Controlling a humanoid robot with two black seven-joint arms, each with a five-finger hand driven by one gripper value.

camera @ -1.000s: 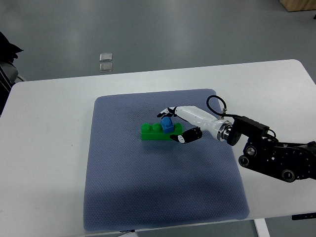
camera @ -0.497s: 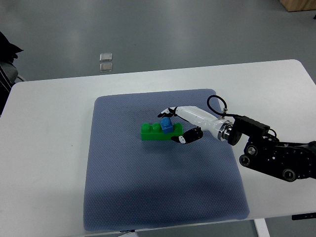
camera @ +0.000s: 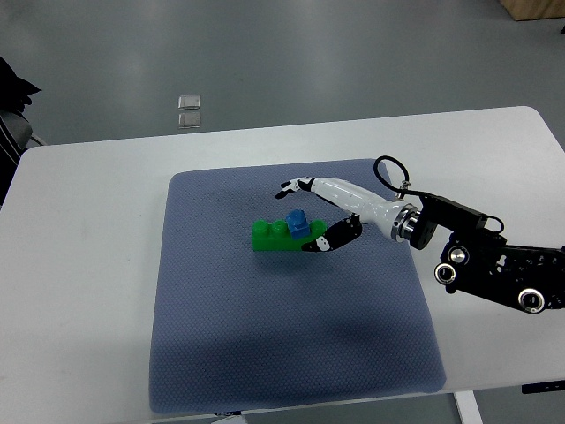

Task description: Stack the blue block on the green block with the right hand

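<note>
A long green block (camera: 278, 236) lies on the blue-grey mat (camera: 291, 291). On it, just right of its middle, sits a small blue block (camera: 297, 223). My right hand (camera: 305, 215) reaches in from the right, fingers spread wide around the blue block without touching it: upper fingers (camera: 291, 186) lie beyond the block, the thumb's tip in front of the green block's right part. The hand holds nothing. The left arm is out of sight.
The mat lies on a white table (camera: 88, 265) whose front edge runs along the picture's bottom. My right arm's dark forearm housing (camera: 494, 274) rests over the table's right side. Two small clear squares (camera: 189, 110) lie on the floor beyond the table.
The right hand's fingers were closed around the blue block; they have now spread and lifted off it. The blue block stays on the green block, and the arm has shifted slightly up and right.
</note>
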